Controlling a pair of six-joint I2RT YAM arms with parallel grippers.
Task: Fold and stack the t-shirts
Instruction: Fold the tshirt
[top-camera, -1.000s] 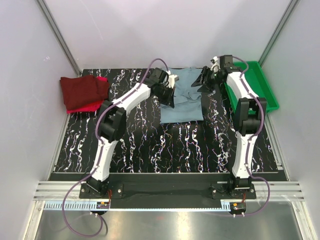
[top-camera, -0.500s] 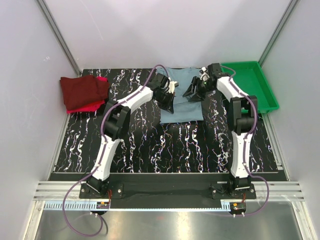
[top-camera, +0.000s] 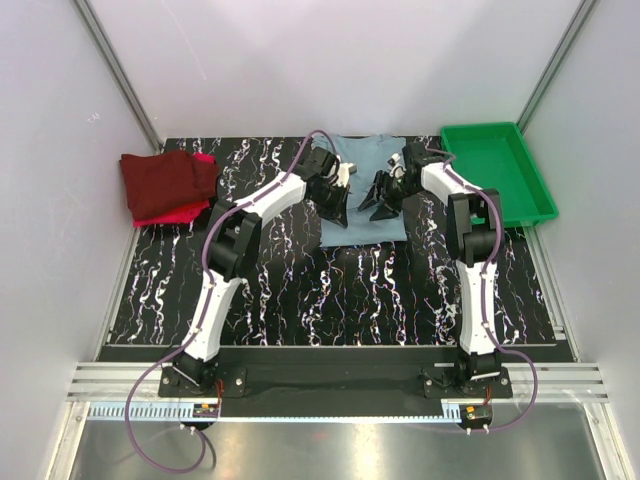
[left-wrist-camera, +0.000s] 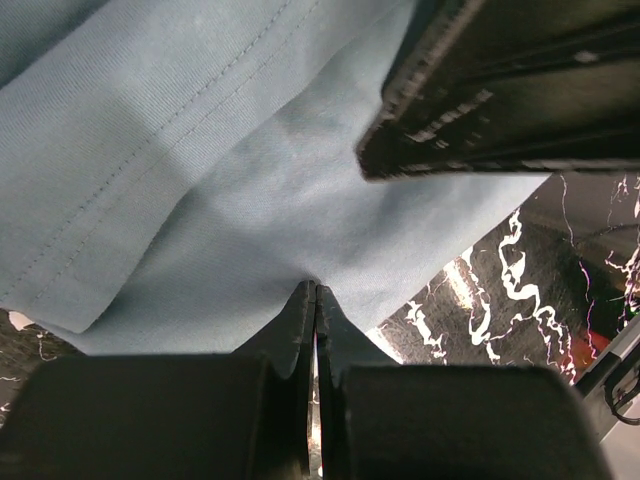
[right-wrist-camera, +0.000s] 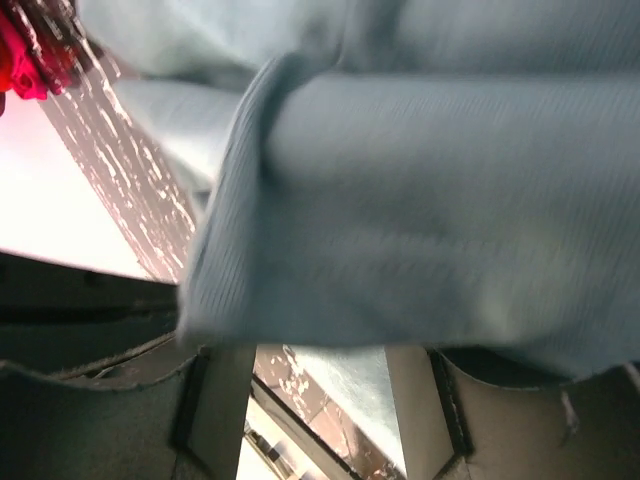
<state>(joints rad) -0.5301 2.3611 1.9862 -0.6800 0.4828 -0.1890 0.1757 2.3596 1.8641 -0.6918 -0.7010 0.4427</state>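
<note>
Now the grey-blue t-shirt (top-camera: 365, 218) is lying at the far middle of the marbled surface (top-camera: 300, 290). The left claw (left-wrist-camera: 315, 290) is pinching cloth near its left edge, fingers pressed together. The right claw (right-wrist-camera: 320, 345) is hanging over its right part with fingers wide apart and a thick fold lying between them; whether it is gripping, I cannot tell. The maroon t-shirt (top-camera: 165, 180) is resting on the red t-shirt (top-camera: 178, 213) at far left.

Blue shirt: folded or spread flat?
Folded, at least partly: the blue shirt lies as a narrow rectangle, and the left wrist view shows one hemmed layer over another.
</note>
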